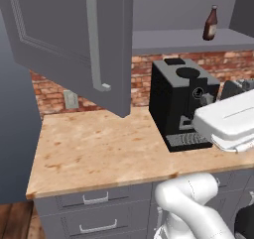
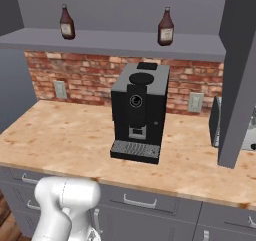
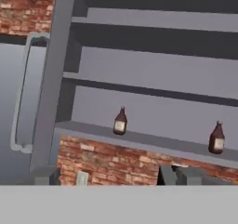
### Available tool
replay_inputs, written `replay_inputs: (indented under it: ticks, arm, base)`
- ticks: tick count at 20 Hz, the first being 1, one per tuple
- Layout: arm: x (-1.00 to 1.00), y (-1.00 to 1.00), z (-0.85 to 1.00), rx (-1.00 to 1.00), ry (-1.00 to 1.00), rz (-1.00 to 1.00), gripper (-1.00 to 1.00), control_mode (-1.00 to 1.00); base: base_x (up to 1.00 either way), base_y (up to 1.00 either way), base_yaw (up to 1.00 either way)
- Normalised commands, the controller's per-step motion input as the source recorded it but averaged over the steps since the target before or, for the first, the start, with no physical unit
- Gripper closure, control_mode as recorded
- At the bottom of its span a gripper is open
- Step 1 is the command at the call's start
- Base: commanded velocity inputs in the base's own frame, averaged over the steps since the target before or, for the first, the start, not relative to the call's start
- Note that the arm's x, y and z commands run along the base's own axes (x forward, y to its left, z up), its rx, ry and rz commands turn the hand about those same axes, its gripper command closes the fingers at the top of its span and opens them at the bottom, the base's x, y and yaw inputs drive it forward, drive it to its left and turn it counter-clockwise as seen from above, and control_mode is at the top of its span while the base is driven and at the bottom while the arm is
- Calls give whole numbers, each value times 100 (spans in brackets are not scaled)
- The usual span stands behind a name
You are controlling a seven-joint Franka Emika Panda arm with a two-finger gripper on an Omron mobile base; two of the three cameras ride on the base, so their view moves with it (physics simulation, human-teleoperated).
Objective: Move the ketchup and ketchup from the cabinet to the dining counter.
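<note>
Progress: we judge nothing delivered yet; both bottles remain to be fetched.
Left ketchup (image 2: 67, 22): upright on the cabinet (image 2: 115, 44) shelf, far left.
Right ketchup (image 2: 165, 27): same shelf, well apart from its twin, above the coffee machine (image 2: 138, 112).
Doors: swung wide.
Gripper (image 3: 108, 177): jaws probably spread and empty; tips barely visible.
Dining counter: not in sight.

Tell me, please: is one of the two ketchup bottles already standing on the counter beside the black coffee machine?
No. Both ketchup bottles stand upright on the cabinet shelf, above the coffee machine.
</note>
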Motion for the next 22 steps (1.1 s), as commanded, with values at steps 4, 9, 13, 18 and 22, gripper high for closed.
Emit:
replay_inputs:
  ticks: [4,9,13,18,22]
  arm:
    - [89,-63,25,34,12,12,-100,-100]
    - [100,-5,11,36,21,24,-100,-100]
    - [99,43,0,31,30,33,-100,-100]
    - [78,58,0,23,35,41,-100,-100]
    - [54,67,0,16,35,45,-100,-100]
  base:
    - [0,0,0]
    - [0,0,0]
    - [0,0,0]
    - [0,0,0]
    - [0,0,0]
